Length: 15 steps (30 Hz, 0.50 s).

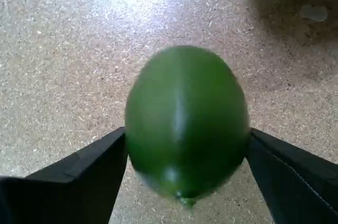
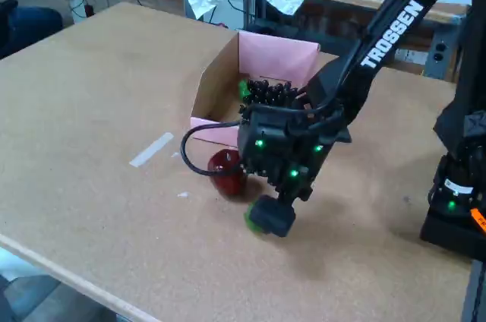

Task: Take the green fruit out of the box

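Now my gripper (image 1: 186, 152) is open around the green fruit (image 1: 186, 123), one finger on each side. Box (image 2: 228, 83) sits at 11 o'clock of it in the fixed view.

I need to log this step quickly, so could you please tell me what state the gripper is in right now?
Gripper: open around the green fruit, above the table, outside the box.
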Each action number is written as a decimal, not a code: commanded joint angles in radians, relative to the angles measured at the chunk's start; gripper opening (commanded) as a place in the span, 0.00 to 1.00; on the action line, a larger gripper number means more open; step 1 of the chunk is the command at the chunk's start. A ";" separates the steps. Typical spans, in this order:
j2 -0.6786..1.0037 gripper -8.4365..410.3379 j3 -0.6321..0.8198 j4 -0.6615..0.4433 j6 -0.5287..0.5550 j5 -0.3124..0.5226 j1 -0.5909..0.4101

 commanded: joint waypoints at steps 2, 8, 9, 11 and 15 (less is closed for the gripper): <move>0.000 0.77 -0.010 -0.003 0.077 0.007 0.000; 0.000 0.81 -0.010 -0.013 0.076 0.008 0.000; 0.000 0.82 -0.010 -0.013 0.076 0.008 0.000; 0.000 0.83 -0.009 -0.013 0.076 0.010 0.000; 0.000 0.83 -0.005 -0.016 0.062 0.027 0.000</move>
